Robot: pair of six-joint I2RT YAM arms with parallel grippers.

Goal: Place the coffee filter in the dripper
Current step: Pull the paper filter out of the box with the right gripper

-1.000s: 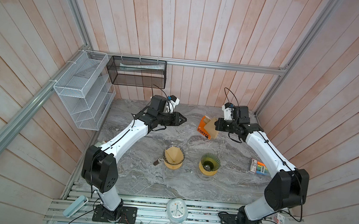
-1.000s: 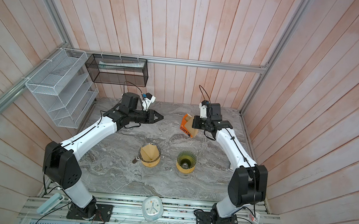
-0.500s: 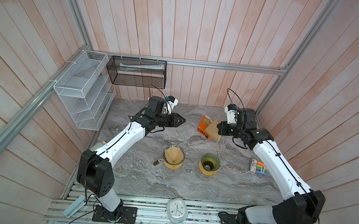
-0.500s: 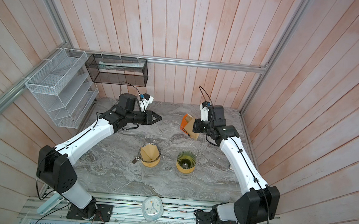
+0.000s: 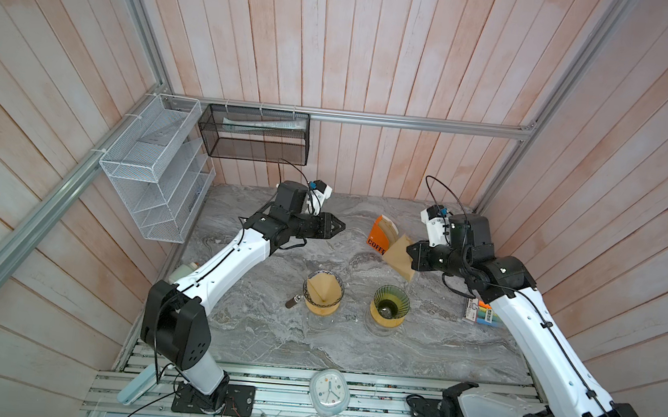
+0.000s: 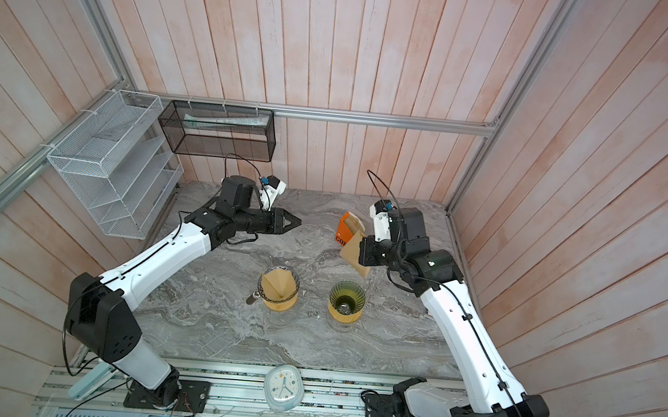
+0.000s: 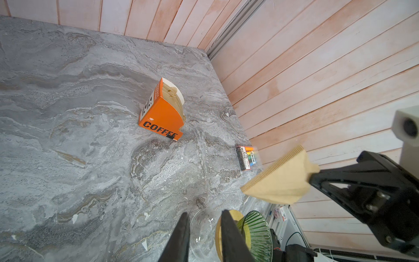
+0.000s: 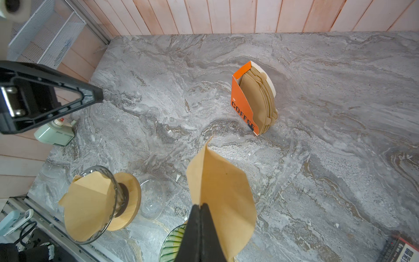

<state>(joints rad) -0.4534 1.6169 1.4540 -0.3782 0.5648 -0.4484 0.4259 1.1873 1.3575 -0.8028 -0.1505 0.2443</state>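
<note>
In both top views the coffee filter [image 5: 401, 254] [image 6: 351, 253] is seen pinched in the right gripper [image 5: 409, 252], right of centre, raised above and behind the green dripper [image 5: 390, 302] standing at lower centre. In the left wrist view the left gripper [image 7: 204, 215] is shown with its fingers parted narrowly, nothing being held, and the filter hangs well apart from them. In the right wrist view the right gripper's fingers [image 8: 205, 217] are seen closed tight on the filter's edge, the dripper's rim lying just beneath.
</note>
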